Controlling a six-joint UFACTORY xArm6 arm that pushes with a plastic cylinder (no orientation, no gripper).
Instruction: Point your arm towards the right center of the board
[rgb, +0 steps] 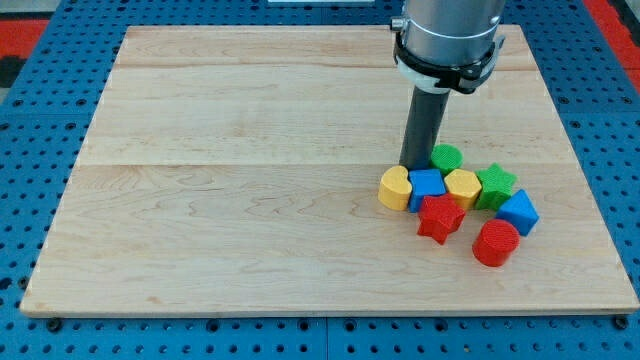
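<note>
Board (250, 200): my tip (415, 165) touching blue block (427, 185).

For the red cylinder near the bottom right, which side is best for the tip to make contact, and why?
No gripping is possible, only pushing. The red cylinder is open on its bottom and right sides; the blue triangle crowds its top right. My tip stands above the cluster, so contact probably suits the lower wall.

A lab: wooden board (250, 150) on blue pegboard bench (40, 120)
</note>
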